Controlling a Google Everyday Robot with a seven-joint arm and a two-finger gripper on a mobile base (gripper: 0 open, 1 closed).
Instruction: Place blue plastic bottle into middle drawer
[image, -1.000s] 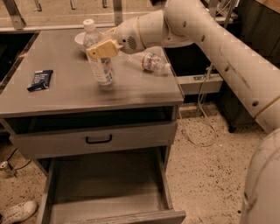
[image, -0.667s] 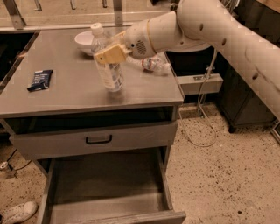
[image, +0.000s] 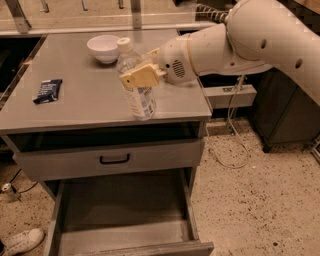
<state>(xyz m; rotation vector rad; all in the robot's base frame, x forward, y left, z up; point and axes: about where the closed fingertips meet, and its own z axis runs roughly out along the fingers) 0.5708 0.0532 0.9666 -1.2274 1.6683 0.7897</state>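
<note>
A grey metal cabinet top (image: 90, 107) carries a white bowl (image: 103, 47) near its back edge and a dark blue packet (image: 48, 91) toward its left side. Below it are 2 drawers: a shallow drawer with a black handle (image: 114, 159), slightly ajar, and under it the middle drawer (image: 125, 210), pulled far out with its plain grey floor showing. The floor around is speckled stone, with a white shoe (image: 21, 240) at lower left and a cable (image: 231, 145) trailing at right. The white arm (image: 240, 42) reaches in from the right, and its gripper (image: 134, 75) is clamped on the blue plastic bottle (image: 141, 100), 1 tan finger (image: 142, 76) across its upper body. The bottle leans slightly, cap to the left, above the cabinet's front edge; whether its base touches the top cannot be told.
</note>
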